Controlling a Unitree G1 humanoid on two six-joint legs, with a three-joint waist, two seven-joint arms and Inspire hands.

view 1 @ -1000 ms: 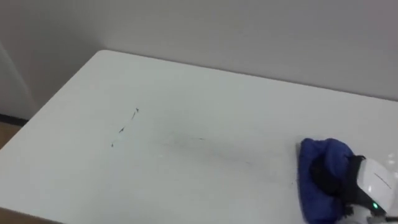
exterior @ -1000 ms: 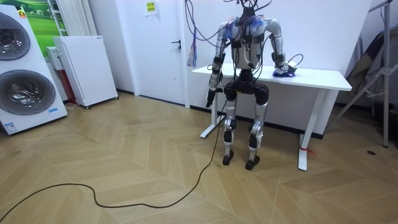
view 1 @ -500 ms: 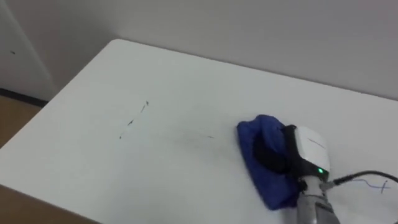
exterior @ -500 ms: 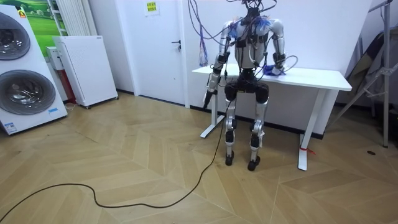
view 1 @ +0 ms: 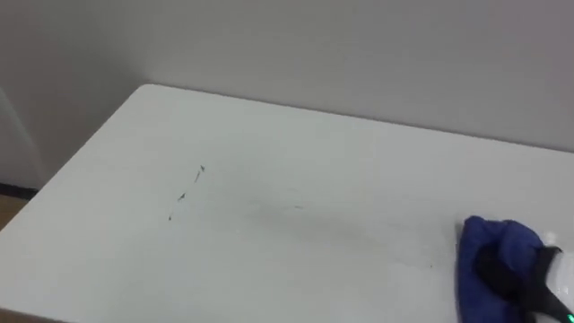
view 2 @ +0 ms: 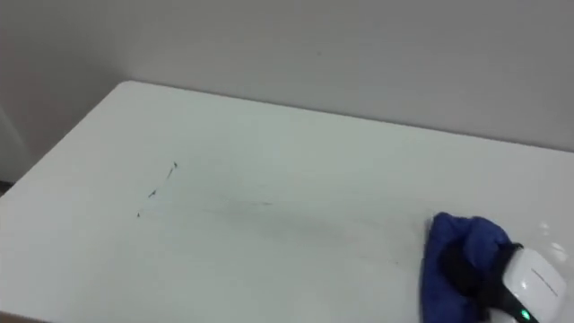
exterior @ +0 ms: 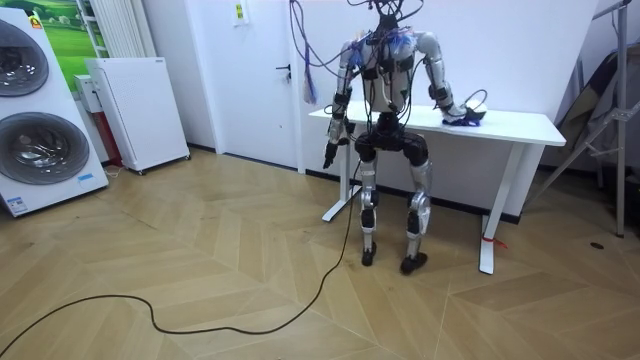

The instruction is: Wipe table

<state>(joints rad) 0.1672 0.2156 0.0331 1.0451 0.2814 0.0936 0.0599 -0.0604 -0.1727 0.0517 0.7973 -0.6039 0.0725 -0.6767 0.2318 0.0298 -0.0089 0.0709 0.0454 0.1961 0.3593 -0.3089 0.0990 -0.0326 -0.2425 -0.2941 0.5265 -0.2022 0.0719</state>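
A white table (view 1: 269,126) stands against a wall; I stand at its front edge in the room view. A bunched blue cloth (view 2: 453,242) lies at the table's near right. My right hand (view 2: 531,278) rests on it, its dark fingers (view 2: 468,266) curled into the folds. In the left eye view the cloth (view 1: 489,247) and the hand (view 1: 558,274) sit at the lower right corner. Small dark marks (view 1: 184,190) and a faint grey smear (view 1: 296,208) show on the tabletop left of the cloth. My left hand (exterior: 327,155) hangs by my side, off the table.
The table's left edge (view 1: 72,170) drops to the floor. In the room view a washing machine (exterior: 35,130) and a white cabinet (exterior: 135,110) stand at the left, and a folded metal stand (exterior: 600,120) is right of the table (exterior: 520,122).
My right hand swept the cloth left toward the table's middle, then back right to the near right corner. The eye view shifted slightly with it.
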